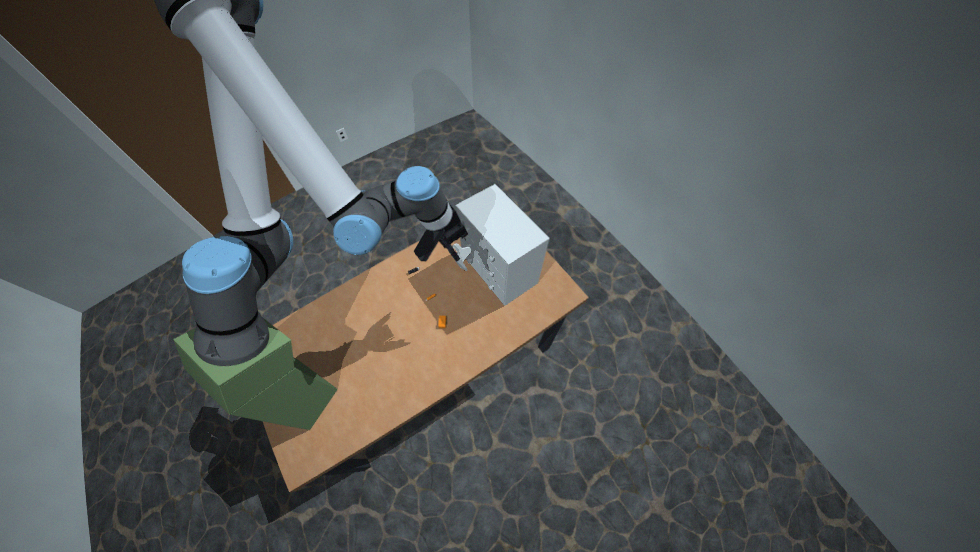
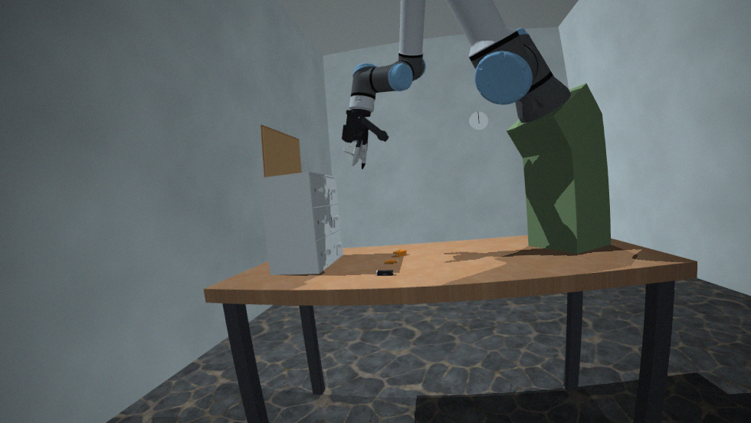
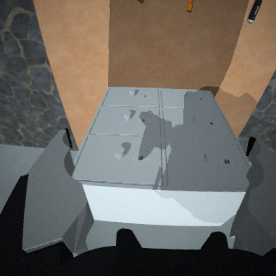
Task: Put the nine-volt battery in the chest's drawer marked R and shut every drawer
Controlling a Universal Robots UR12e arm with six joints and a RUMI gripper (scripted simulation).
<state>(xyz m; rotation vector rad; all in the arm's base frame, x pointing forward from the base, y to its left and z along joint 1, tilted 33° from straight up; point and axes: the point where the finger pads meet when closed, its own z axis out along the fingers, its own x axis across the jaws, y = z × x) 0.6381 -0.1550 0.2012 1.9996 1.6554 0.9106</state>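
Observation:
An orange block [image 1: 441, 321] [image 2: 400, 253], by its boxy shape the nine-volt battery, lies on the wooden table [image 1: 404, 384] [image 2: 473, 270], away from the chest front. The white chest [image 1: 512, 229] [image 2: 291, 225] [image 3: 205, 145] stands upright at the table's far end. Its drawers, in two columns of three, look shut. Small marks show on their fronts, but I cannot read which is R. My gripper [image 1: 460, 259] [image 2: 355, 159] [image 3: 159, 133] is open and empty, pointing down, above and in front of the chest's top edge. The block is not clearly visible in the wrist view.
A thin orange cylinder [image 1: 430, 296] [image 2: 390, 261] [image 3: 190, 5] and a black cylinder [image 1: 412, 270] [image 2: 385, 272] [image 3: 254, 10] lie on the table in front of the chest. The green pedestal [image 1: 274, 397] [image 2: 591, 173] carries the arm at the other end.

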